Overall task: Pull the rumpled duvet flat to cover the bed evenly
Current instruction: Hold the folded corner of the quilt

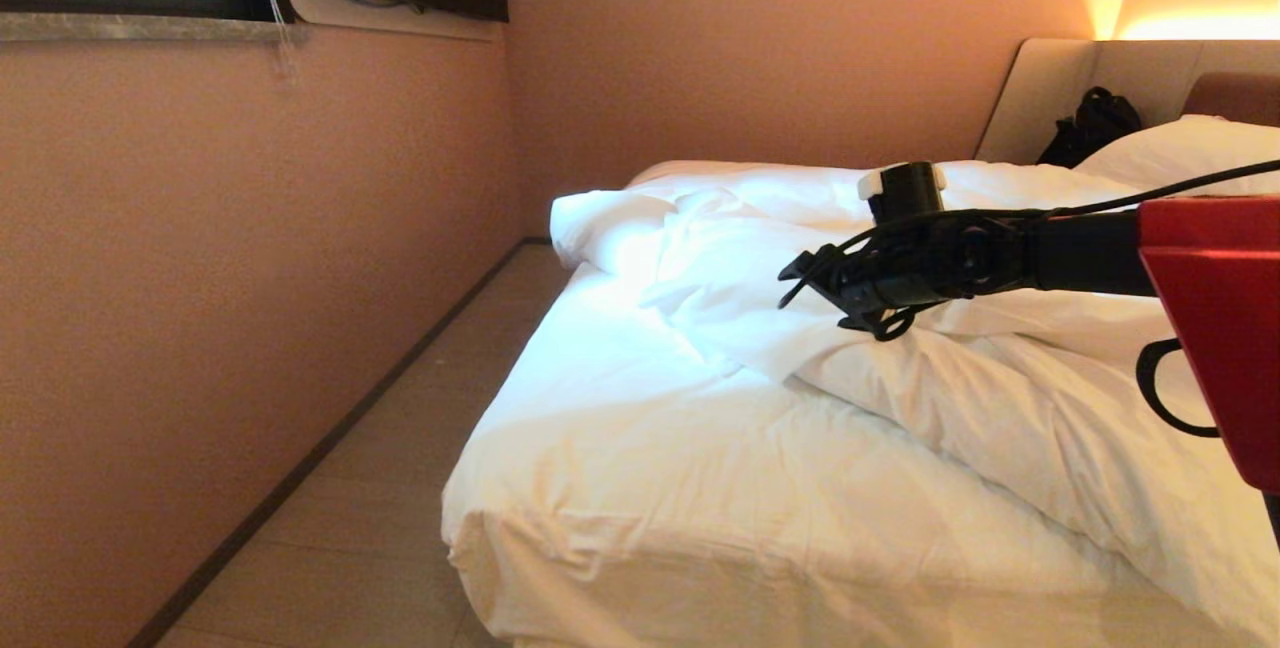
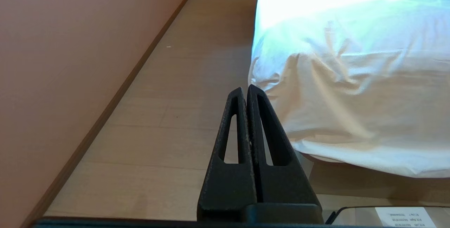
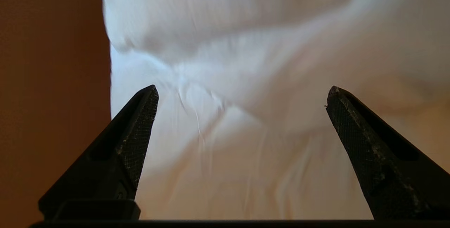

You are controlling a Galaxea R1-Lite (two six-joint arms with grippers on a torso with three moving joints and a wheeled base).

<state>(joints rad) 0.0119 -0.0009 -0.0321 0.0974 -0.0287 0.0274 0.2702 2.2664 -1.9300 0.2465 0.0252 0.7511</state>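
Most of what showed up was the bed (image 1: 560, 428) itself, a wide low one jammed into the corner of a peach-walled room, its far side close to the wall and a strip of pale floor (image 1: 400, 488) running along the near-left side. Its foot end and left corner were bare white sheet, smooth-ish. The duvet (image 1: 900, 368) was bunched in a thick rumpled ridge running diagonally from the far left corner of the bed toward the near right edge, so the whole left-foot part stayed uncovered. Up by the padded headboard (image 1: 1060, 78) sat a white pillow (image 1: 1180, 153) with a black bag (image 1: 1090, 128) wedged beside it at the head edge. The right gripper (image 1: 800, 278) hung out over the middle of the duvet ridge, fingers (image 3: 137, 129) spread wide with nothing between them, just cloth below. The left gripper (image 2: 245, 90) was held level short of the foot corner of the bed, well above the floor, fingers pressed together and empty.
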